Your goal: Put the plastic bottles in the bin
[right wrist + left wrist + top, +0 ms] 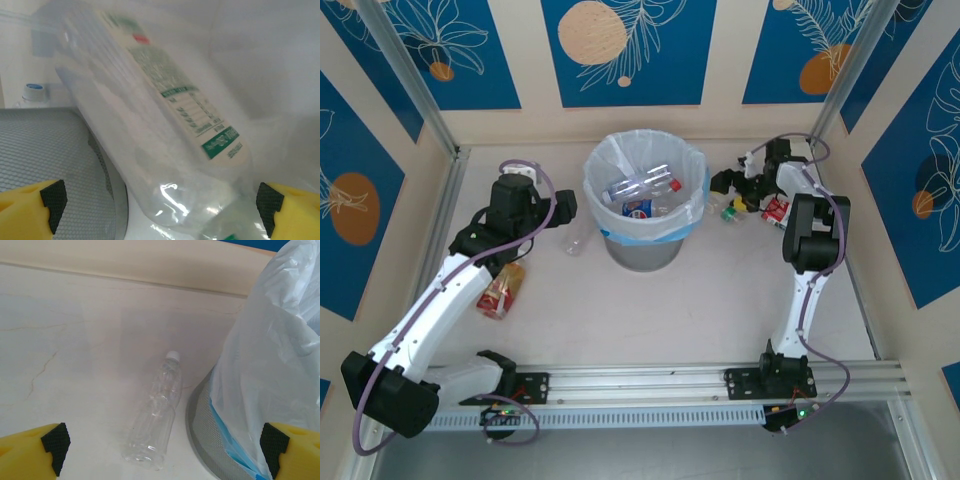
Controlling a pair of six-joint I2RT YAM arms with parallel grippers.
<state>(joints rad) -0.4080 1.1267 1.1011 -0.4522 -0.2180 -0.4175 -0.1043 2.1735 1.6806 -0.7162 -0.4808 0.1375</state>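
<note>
The bin stands mid-frame in the top view, between the two arms, so that either can drop into it; inside its bag lie what look like three plastic bottles, one red-capped, though they overlap and the count is unsure. The left claw hangs spread wide and grips nothing, its yellow fingertips at the lower corners of the left wrist view; it is lined up on a white-capped clear bottle lying on the desk just beside the bin's wall, seemingly to straddle it. The right claw is likewise wide open; a green-labelled bottle lies slantwise between its fingers, not yet pinched as far as I can judge. In the top view I count four loose bottles on the desk: the clear one left of the bin; a red-labelled bottle at lower left under the left arm; and a pair at upper right, a green-capped bottle and a second red-labelled bottle; one bin, two claws.
</note>
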